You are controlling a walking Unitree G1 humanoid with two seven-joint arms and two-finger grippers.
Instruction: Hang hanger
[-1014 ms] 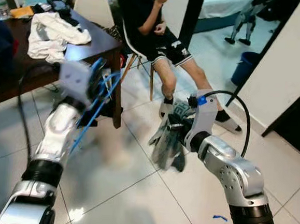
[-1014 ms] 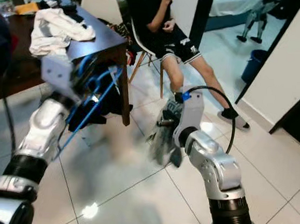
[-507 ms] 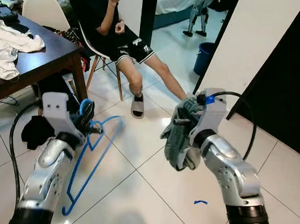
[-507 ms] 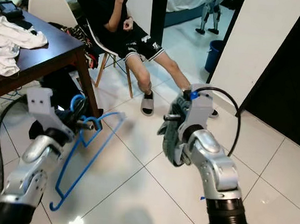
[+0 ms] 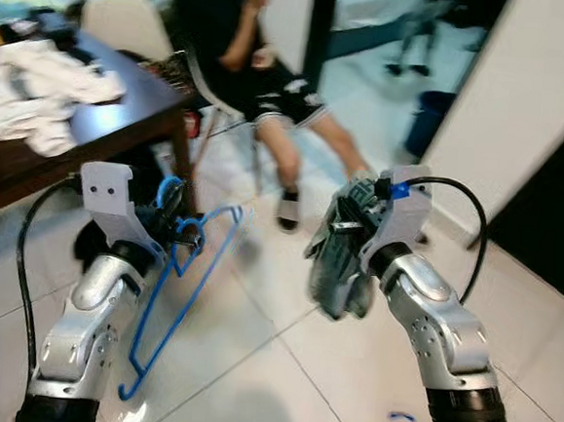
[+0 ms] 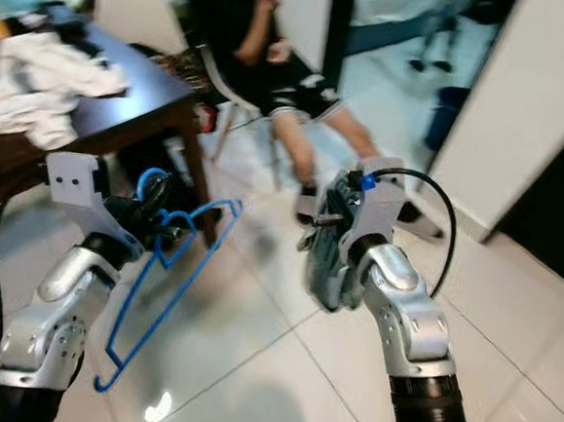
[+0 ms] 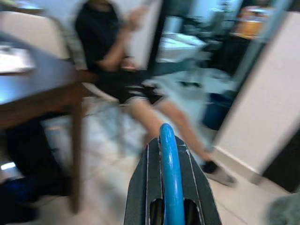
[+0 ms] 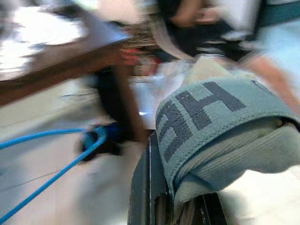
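Left eye view: left end effector (image 5: 181,230) pinches blue hanger (image 5: 183,291), right end effector (image 5: 343,237) pinches grey garment (image 5: 336,264); seated person (image 5: 250,62) ahead.

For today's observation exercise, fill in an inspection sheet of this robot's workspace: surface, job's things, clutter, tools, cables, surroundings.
Surface: pale tiled floor, glossy.
Job's things: blue hanger hanging down from the left tool; grey-green garment draped in the right tool.
Clutter: white cloth on the dark table; small blue scrap on the floor.
Tools: left tool shut on the hanger's top; right tool shut on the garment.
Cables: black cable looping over the right wrist; another beside the left arm.
Surroundings: seated person on a chair, white wall, blue bin.
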